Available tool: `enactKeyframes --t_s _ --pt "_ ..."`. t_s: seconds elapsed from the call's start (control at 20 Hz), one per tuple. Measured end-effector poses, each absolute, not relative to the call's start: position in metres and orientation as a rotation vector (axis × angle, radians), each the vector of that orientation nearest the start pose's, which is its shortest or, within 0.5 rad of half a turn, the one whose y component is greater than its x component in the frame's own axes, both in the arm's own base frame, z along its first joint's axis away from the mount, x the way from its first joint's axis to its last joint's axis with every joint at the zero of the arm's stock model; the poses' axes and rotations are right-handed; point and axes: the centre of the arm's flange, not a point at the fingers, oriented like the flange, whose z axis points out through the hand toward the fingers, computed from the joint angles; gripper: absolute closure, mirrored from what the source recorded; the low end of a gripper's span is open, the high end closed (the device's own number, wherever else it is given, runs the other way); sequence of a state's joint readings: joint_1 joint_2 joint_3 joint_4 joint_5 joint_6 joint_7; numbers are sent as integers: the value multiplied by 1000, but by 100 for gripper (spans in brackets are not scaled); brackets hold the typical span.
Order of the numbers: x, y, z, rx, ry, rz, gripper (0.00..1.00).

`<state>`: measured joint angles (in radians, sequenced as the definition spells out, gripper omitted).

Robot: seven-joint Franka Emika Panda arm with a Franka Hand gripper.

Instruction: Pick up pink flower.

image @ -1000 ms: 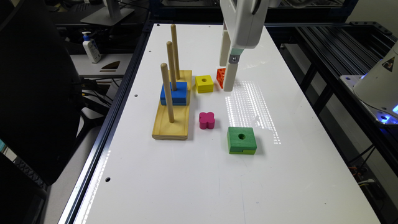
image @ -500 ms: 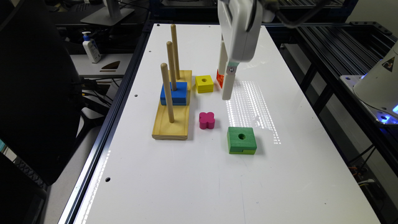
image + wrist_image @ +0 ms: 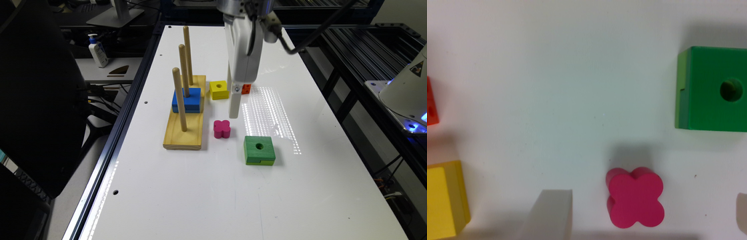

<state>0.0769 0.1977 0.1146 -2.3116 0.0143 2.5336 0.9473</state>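
Gripper: the gripper (image 3: pixel 234 113) hangs above the table (image 3: pixel 206 200), its fingers spread wide apart with nothing between them – in the wrist view one fingertip (image 3: pixel 552 212) sits beside the flower and the other shows at the far edge
Pink flower: the pink flower (image 3: pixel 222 128) lies flat on the table, between the wooden peg stand (image 3: pixel 184 133) and the green block (image 3: pixel 259 150), touching neither; it is also in the wrist view (image 3: pixel 635 198), within the span of the open fingers
What changed: the gripper has travelled from beside the orange cube (image 3: pixel 246 88) and yellow block (image 3: pixel 219 89) toward the flower, and now hangs near it
Versus a second ago: no block has shifted – only the arm moved
Meaning: approach is nearly complete; my guess is a little more centring and a descent remain before closing
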Motion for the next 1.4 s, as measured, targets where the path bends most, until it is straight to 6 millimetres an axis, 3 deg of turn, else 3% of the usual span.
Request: enactKeyframes --t_s 0.2,0.5,0.8,1.1,1.4 --pt "518 100 259 -2876 1166 -4 0" --pt "519 100 235 -2871 1169 4 0" --pt "519 100 229 -2872 1171 10 0" --pt "519 100 206 -2865 1173 8 0" --pt "531 102 207 -2853 1170 -13 0"
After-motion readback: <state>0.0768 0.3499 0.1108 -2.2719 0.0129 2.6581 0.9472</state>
